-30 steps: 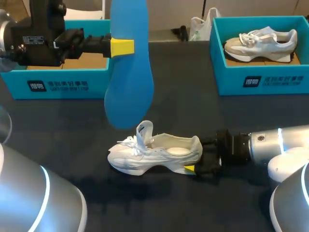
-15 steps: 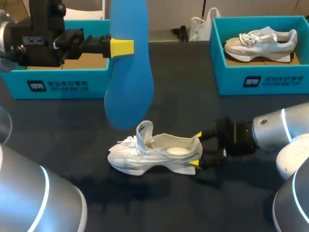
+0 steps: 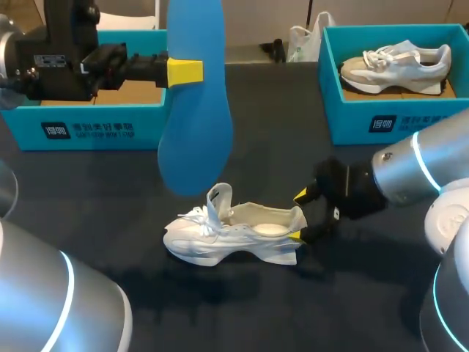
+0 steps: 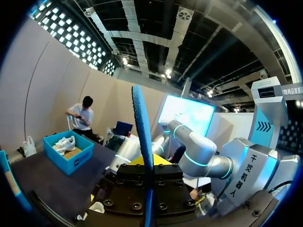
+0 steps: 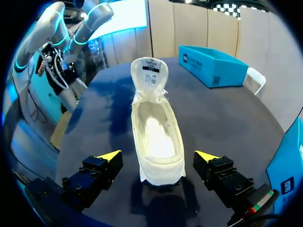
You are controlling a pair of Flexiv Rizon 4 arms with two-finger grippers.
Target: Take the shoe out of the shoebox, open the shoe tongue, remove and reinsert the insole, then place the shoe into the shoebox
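White mesh lace-up sneaker (image 3: 234, 235): upright on dark desk (image 3: 293, 154), tongue raised, cavity bare. Long blue foam insole (image 3: 194, 110): clamped edgewise in left pincer (image 3: 185, 71), held high above. Right pincer (image 3: 297, 216): spread wide astride heel, apparently not touching. Risk: unbraced sneaker likely skids during reinsertion.

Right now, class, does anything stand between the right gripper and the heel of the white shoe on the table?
Nothing visible does. The right gripper is open, the shoe has its heel between the fingers, and only bare table shows in the gaps.
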